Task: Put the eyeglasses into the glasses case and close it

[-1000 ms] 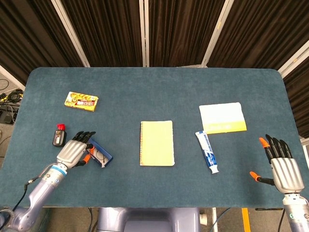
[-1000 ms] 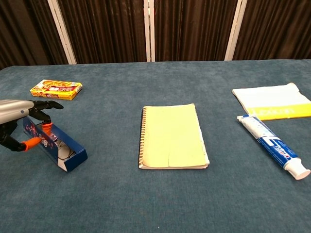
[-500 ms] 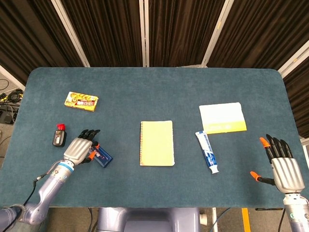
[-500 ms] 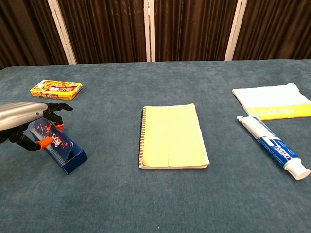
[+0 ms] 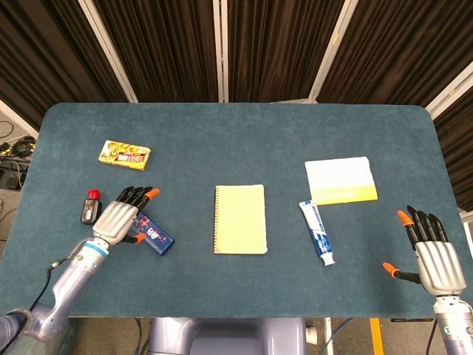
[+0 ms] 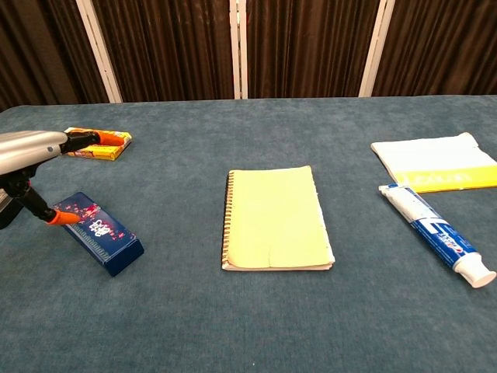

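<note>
The glasses case [image 5: 153,235], dark blue with a red flower print, lies closed and flat on the table left of centre, also in the chest view [image 6: 102,233]. No eyeglasses show in either view. My left hand [image 5: 122,217] hovers at the case's left end with its fingers stretched out and apart, holding nothing. Its orange thumb tip [image 6: 56,217] sits right beside the case's left corner. My right hand [image 5: 434,256] rests open at the table's front right, far from the case, and only the head view shows it.
A yellow spiral notebook [image 5: 240,219] lies in the middle. A toothpaste tube [image 5: 317,232] and a yellow-white folded cloth [image 5: 341,180] lie to the right. A yellow snack box [image 5: 125,154] and a small black bottle with a red cap [image 5: 89,208] are near the left hand.
The case lid has gone from standing open to flat shut. My left hand's fingers have lifted off the lid and spread out. The right hand has not moved.
</note>
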Controlling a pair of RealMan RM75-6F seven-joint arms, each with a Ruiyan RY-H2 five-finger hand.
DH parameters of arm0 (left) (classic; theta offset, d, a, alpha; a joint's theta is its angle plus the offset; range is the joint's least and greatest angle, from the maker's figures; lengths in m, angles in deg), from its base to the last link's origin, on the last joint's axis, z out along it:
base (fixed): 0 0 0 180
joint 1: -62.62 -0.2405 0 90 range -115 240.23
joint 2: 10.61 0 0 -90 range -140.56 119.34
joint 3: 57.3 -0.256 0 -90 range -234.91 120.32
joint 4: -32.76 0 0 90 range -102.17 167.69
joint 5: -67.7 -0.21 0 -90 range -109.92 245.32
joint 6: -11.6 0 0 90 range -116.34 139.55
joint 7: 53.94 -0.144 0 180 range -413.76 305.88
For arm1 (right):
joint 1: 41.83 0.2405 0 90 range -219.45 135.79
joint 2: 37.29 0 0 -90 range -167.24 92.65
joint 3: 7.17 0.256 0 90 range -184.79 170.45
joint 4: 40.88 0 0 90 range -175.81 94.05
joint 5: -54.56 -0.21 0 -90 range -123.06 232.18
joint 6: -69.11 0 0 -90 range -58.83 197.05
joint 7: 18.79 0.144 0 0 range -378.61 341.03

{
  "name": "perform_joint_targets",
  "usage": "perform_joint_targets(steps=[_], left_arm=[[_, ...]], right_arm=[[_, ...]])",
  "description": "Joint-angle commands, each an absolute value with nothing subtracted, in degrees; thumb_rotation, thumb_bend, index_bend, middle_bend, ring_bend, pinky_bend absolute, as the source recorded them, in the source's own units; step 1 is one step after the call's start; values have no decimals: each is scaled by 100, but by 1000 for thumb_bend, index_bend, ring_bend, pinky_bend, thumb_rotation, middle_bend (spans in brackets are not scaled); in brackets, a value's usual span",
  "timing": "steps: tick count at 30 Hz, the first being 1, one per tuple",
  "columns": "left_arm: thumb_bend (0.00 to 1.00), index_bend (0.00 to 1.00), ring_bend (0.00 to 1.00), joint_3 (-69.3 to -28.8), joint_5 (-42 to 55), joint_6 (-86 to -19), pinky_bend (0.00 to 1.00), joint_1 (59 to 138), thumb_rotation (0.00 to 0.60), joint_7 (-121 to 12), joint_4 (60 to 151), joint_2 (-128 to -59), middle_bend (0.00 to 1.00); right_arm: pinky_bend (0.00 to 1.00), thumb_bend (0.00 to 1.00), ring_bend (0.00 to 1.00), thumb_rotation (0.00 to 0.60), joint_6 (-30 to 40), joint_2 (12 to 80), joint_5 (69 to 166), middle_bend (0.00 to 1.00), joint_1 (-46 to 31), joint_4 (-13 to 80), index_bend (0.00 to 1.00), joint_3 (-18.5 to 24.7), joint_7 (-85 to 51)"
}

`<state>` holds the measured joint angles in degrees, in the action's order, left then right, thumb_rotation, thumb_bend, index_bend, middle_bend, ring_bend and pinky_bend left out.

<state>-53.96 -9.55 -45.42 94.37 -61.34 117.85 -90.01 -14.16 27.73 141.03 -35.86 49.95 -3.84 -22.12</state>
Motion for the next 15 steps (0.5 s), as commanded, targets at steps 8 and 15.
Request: perform_joint_targets(steps=[8,15], left_arm=[[133,63,0,-5671,-985,-3900,0,9643,600,-6263,11625,-8779,0],[151,112,0,-5719,-1055,-3815,7,9705,600,-6256,11206,-9169,0]], right_arm=[[0,0,0,600,-1412,2796,14128,0,-3586,5019,0,-406,-2276],[0,0,0,600,-1400,2805,14086,0,-3583,5001,0,-389,-2276]])
